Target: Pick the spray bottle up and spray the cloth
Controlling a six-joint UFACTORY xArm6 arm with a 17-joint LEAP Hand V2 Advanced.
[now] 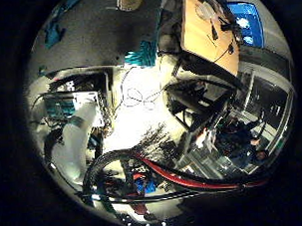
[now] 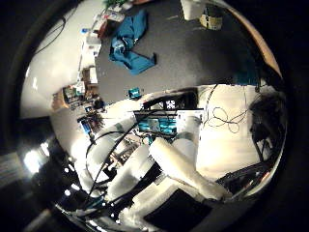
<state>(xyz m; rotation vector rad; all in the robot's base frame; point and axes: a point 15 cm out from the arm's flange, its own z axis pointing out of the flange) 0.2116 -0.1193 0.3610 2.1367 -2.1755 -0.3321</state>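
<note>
A crumpled teal cloth lies on the dark grey tabletop, far from my palm. At the table's far edge stands a white object cut off by the view; I cannot tell whether it is the spray bottle. A yellow and black item sits beside it. My right hand hangs well clear of the table. Its white fingers reach out relaxed with nothing between them.
A wooden desk with small items stands beyond the dark table. A teal object lies at the dark top's edge. Pale floor lies below, with black frames and equipment around it. A lit blue screen glows behind the desk.
</note>
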